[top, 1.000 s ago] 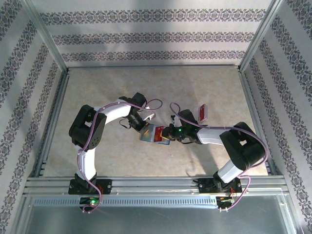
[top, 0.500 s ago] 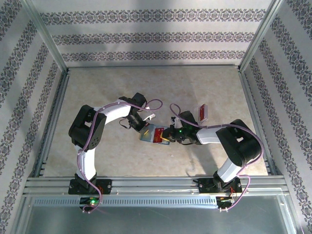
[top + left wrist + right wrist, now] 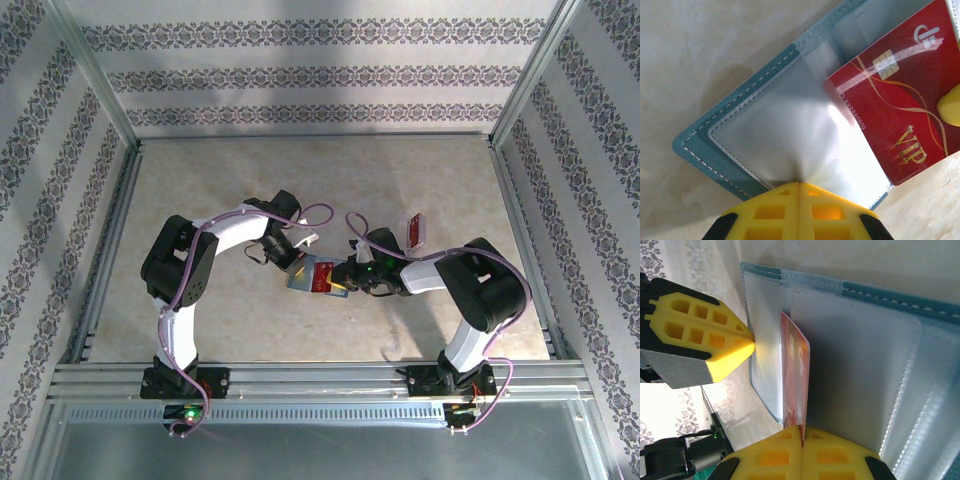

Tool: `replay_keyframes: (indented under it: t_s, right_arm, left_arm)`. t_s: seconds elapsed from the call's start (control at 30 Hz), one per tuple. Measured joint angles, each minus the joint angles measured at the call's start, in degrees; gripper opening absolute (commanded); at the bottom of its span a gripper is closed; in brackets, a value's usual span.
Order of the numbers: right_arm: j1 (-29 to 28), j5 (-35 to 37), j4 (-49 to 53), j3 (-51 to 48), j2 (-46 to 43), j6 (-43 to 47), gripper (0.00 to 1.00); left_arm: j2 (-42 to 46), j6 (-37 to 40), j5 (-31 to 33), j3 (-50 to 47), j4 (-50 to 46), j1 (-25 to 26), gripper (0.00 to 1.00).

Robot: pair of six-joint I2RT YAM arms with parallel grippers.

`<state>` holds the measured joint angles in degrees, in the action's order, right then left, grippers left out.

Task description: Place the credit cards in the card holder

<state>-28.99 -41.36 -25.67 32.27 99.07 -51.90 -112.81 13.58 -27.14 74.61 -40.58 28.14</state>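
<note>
The left fingers are pressed together on the near lip of a clear pocket in the teal-blue stitched bifold card holder. The holder lies open on the pale mottled worktop straight ahead of them, and the film puckers toward their tips. The right fingers are clamped on one edge of a glossy red credit card. Its far corner appears to have slipped under the film, between the two sets of fingers.

To seat it well, I would push the card along its own length, low and parallel to the pocket. The left pinch should lift the lip only enough to hold the mouth open. A twisted card would likely catch a corner on the seam or drag the light holder across the worktop. The right fingers should let go only once most of the card is covered.

The holder looks soft and leather-like, with pale stitching. Its pockets are thin, shiny, wrinkle-prone film. The card is stiff, thin and slick, with a chip and gold "VIP" lettering. Both pairs of fingers are hard yellow ribbed plastic.

A second red-orange card with a pale edge lies well beyond the right fingers.
</note>
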Motion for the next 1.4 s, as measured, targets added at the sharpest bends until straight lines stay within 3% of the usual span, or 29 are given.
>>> replay_keyframes:
  t_s: [0.5,1.03,1.4]
  right_arm:
    - [0.4,-0.1,-1.7,0.2,0.8,0.7,0.00]
    - [1.1,-3.1,-20.1,-2.2,7.1,-7.4,0.00]
    - [-0.5,-1.5,-16.9,-1.4,6.2,-6.3,0.02]
  left_arm:
    - [0.0,0.2,0.0,0.0,0.0,0.0,0.00]
    - [0.0,0.2,0.0,0.0,0.0,0.0,0.00]
    - [0.0,0.1,0.1,0.0,0.0,0.0,0.00]
